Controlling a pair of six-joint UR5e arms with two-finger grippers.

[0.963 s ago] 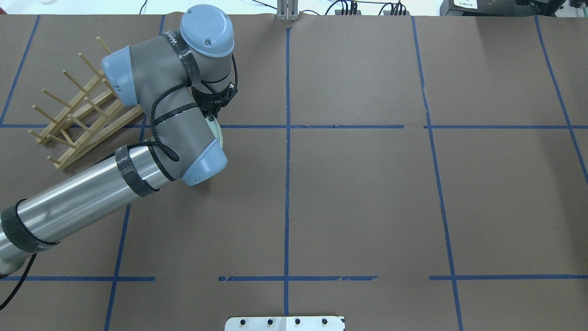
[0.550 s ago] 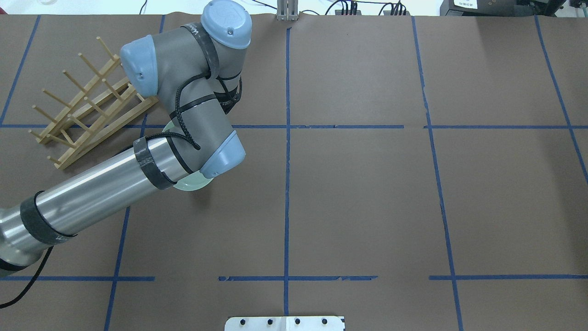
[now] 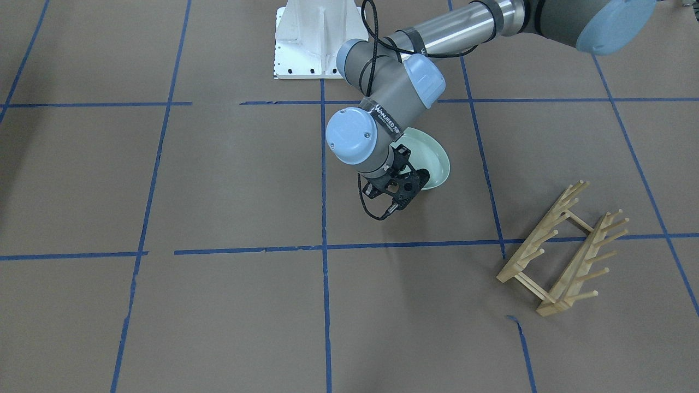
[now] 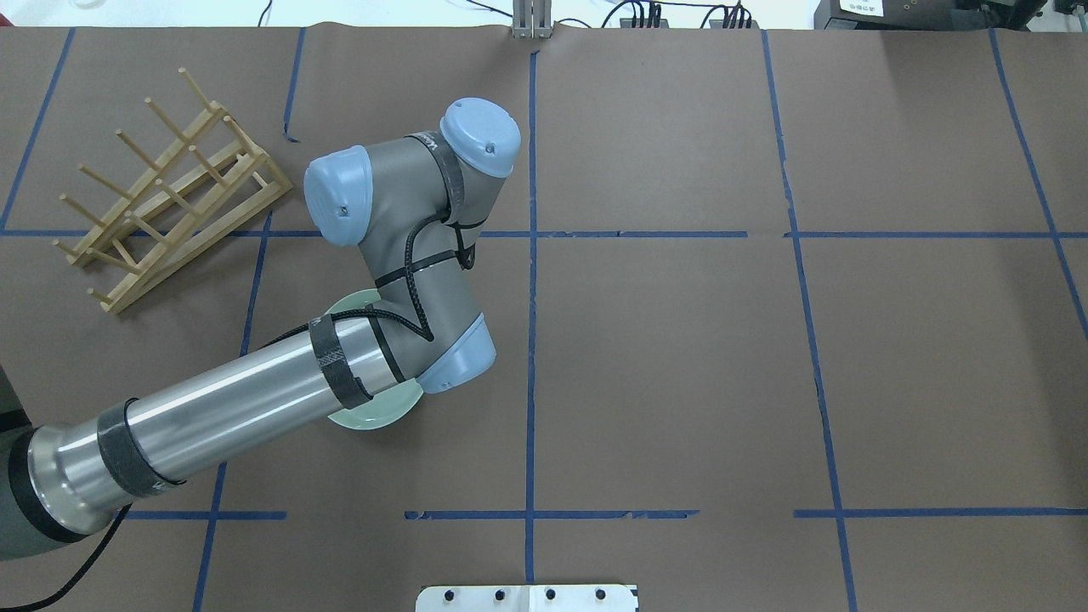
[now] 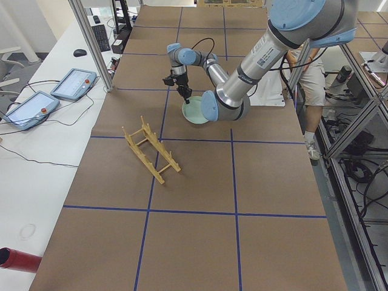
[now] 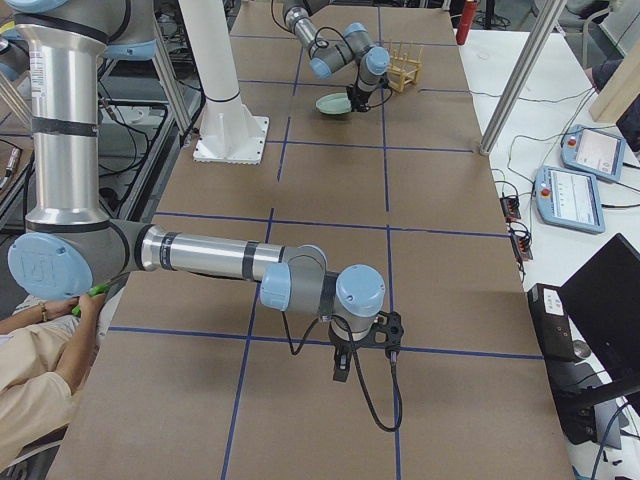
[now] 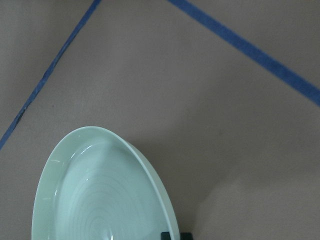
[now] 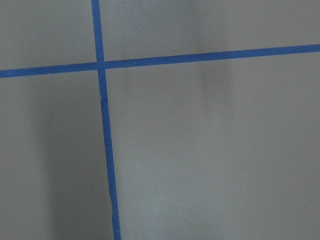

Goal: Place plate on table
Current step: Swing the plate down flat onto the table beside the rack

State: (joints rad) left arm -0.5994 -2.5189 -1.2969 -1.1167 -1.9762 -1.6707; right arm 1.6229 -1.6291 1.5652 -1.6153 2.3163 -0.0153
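Observation:
The pale mint-green plate hangs tilted from my left gripper, which is shut on its rim. It is low over the brown table; whether its lower edge touches is unclear. In the overhead view the plate peeks out under my left arm and the gripper is hidden. The left wrist view shows the plate from close up, over the table. My right gripper hangs over the table far from the plate; it is wide open. The right wrist view shows only the table.
The empty wooden peg rack stands at the far left, also seen in the front view. The robot's white base plate is at the near edge. A person stands beside the table.
My left arm has swung away from the rack, towards the robot and to the right, carrying the plate. More of the plate now shows under the arm.

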